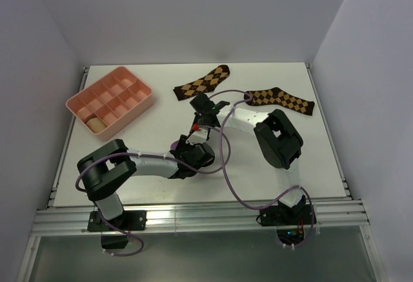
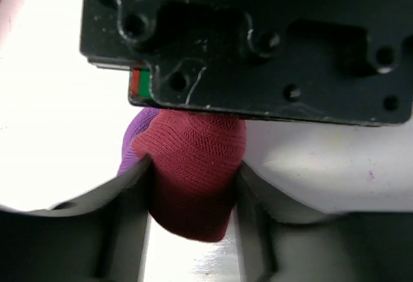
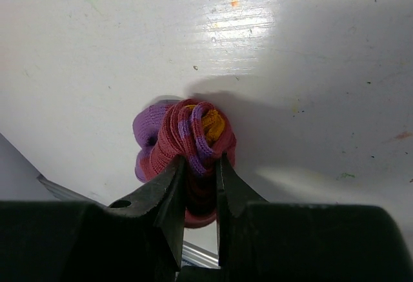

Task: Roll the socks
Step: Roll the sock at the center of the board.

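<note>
The crimson sock (image 3: pixel 184 137) is wound into a tight ball, with purple bands and the orange cuff at its core. It sits on the white table. My right gripper (image 3: pixel 201 172) is shut on the ball's near side. My left gripper (image 2: pixel 191 198) is closing on the same sock (image 2: pixel 193 172), with crimson knit and a purple edge bulging between its fingers (image 2: pixel 129 217). In the top view both grippers meet mid-table, the left (image 1: pixel 190 150) just below the right (image 1: pixel 197 130), and hide most of the sock. A tan rolled bundle (image 1: pixel 95 124) lies in the tray's near corner compartment.
A pink compartment tray (image 1: pixel 139 104) stands at the back left. Two dark brown argyle socks lie flat at the back, one (image 1: pixel 203 83) centre and one (image 1: pixel 281 100) right. The right arm's purple cable (image 1: pixel 226 159) loops over the table.
</note>
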Motion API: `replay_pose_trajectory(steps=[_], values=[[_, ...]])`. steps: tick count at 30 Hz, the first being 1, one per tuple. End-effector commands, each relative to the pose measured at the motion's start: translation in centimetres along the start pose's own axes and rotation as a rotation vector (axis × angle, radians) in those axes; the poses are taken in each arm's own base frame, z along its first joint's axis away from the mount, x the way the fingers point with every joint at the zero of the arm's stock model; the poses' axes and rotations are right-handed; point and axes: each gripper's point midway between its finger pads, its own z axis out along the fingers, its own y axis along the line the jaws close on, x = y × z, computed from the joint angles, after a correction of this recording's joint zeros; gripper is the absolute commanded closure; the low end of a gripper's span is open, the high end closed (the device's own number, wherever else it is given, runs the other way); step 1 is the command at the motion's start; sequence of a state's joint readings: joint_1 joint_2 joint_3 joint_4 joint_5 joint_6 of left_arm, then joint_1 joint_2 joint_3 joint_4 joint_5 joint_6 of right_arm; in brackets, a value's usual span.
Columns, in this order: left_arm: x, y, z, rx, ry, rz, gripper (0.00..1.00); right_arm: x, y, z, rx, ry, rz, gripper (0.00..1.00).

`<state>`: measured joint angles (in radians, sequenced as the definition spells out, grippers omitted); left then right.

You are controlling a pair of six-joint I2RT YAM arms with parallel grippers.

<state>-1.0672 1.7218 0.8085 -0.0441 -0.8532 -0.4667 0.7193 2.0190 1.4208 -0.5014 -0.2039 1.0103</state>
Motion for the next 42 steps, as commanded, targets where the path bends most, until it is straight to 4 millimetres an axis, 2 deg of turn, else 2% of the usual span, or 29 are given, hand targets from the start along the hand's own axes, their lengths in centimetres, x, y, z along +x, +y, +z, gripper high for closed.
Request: replay_pose_trajectory(steps=[1, 4, 7, 10, 13, 14, 17, 19, 20, 25, 34, 42], values=[[2.5, -0.5, 0.2, 0.056, 0.119, -0.061, 0.54, 2.1, -2.6, 1.0, 0.083, 0.069, -0.033, 1.0], [2.5, -0.2, -0.1, 0.094, 0.151, -0.112, 0.72, 1.7, -2.1, 0.8, 0.043, 0.056, -0.034, 0.99], [2.3, 0.5, -0.2, 0.124, 0.179, -0.169, 0.78, 1.0, -1.3, 0.2, -0.006, 0.031, -0.041, 0.95], [2.7, 0.4, -0.4, 0.199, 0.237, -0.227, 0.8, -0.1, -0.4, -0.7, -0.066, -0.01, -0.038, 0.85], [2.6, 0.3, -0.8, 0.288, 0.285, -0.301, 0.82, -1.2, 0.5, -1.6, -0.116, -0.056, -0.032, 0.68], [2.7, 0.5, -0.6, 0.302, 0.305, -0.326, 0.82, -1.5, 0.8, -1.8, -0.13, -0.071, -0.033, 0.58], [2.5, 1.0, -0.5, 0.326, 0.335, -0.377, 0.82, -1.7, 1.1, -2.3, -0.15, -0.094, -0.026, 0.45], [2.2, 1.1, -0.6, 0.362, 0.354, -0.431, 0.82, -1.9, 1.4, -2.5, -0.169, -0.112, -0.01, 0.42], [2.2, 1.2, -0.6, 0.378, 0.366, -0.448, 0.82, -1.9, 0.9, -2.3, -0.159, -0.117, -0.002, 0.4], [2.4, 2.2, 0.1, 0.411, 0.423, -0.567, 0.82, -1.3, 0.6, -1.9, -0.184, -0.118, 0.036, 0.38], [2.9, 1.7, 0.7, 0.486, 0.51, -0.672, 0.83, 0.1, 1.2, 0.2, -0.183, -0.079, 0.038, 0.37], [3.0, 1.0, 1.0, 0.505, 0.538, -0.7, 0.83, 1.3, 0.4, 2.1, -0.125, -0.033, 0.026, 0.37]])
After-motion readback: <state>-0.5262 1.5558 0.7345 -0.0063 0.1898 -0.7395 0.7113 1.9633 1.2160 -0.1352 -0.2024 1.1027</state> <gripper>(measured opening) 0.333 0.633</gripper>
